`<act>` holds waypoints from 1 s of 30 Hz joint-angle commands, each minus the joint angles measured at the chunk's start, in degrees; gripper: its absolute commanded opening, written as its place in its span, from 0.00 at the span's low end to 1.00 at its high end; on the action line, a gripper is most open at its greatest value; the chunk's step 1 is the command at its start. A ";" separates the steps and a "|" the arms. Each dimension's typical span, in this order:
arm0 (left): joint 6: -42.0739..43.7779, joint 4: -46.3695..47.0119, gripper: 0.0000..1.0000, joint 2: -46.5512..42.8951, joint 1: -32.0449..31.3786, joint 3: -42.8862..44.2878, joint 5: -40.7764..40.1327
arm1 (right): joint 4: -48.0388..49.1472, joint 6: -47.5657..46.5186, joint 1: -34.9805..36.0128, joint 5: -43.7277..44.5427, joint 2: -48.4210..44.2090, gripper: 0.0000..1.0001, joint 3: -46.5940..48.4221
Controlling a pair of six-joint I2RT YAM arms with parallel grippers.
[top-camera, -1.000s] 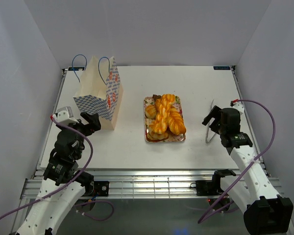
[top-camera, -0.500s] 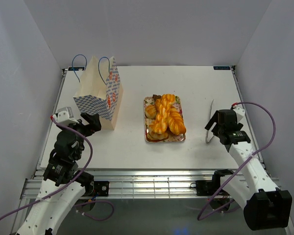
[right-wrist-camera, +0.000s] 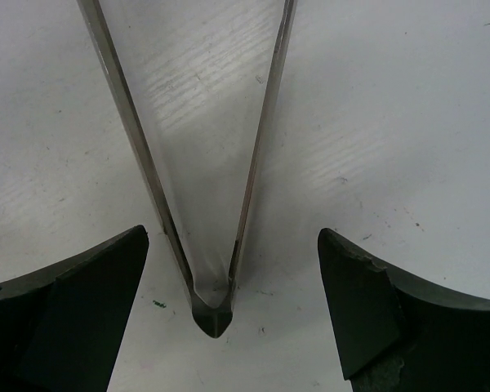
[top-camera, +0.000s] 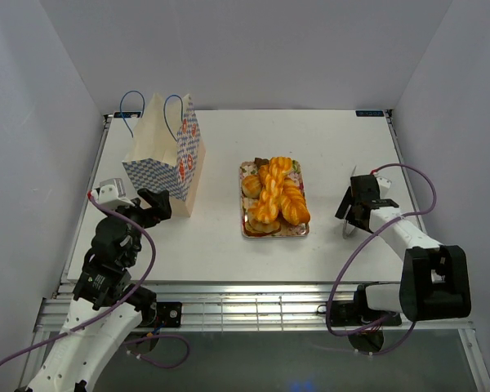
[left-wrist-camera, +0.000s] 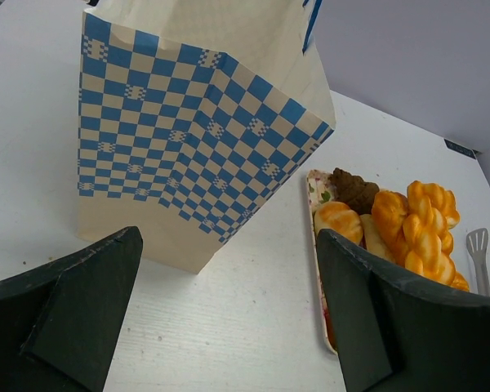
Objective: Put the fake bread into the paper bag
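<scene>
Several glossy golden-orange fake breads [top-camera: 276, 196] lie piled on a floral tray [top-camera: 247, 231] at mid-table, with a dark brown piece [left-wrist-camera: 353, 189] at the tray's far end. The paper bag [top-camera: 165, 155] stands upright to the left, with blue-checkered sides and blue cord handles. My left gripper [top-camera: 156, 204] is open and empty beside the bag's near corner [left-wrist-camera: 198, 139]; the bread [left-wrist-camera: 418, 230] lies to its right. My right gripper [top-camera: 351, 206] is open, low over the table, straddling the hinge end of metal tongs [right-wrist-camera: 216, 306] without touching them.
The metal tongs [top-camera: 345, 232] lie on the table right of the tray, their arms pointing away from me. White walls enclose the table on three sides. A slotted spatula-like tip [left-wrist-camera: 476, 245] shows beyond the tray.
My right arm has folded down and its gripper has sunk over the tongs' hinge end. The left arm, bag and bread have barely moved.
</scene>
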 commanded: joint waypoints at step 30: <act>1.88 1.41 0.98 0.66 -1.05 -0.50 4.18 | 16.60 -8.48 -9.23 -9.09 12.92 1.00 4.74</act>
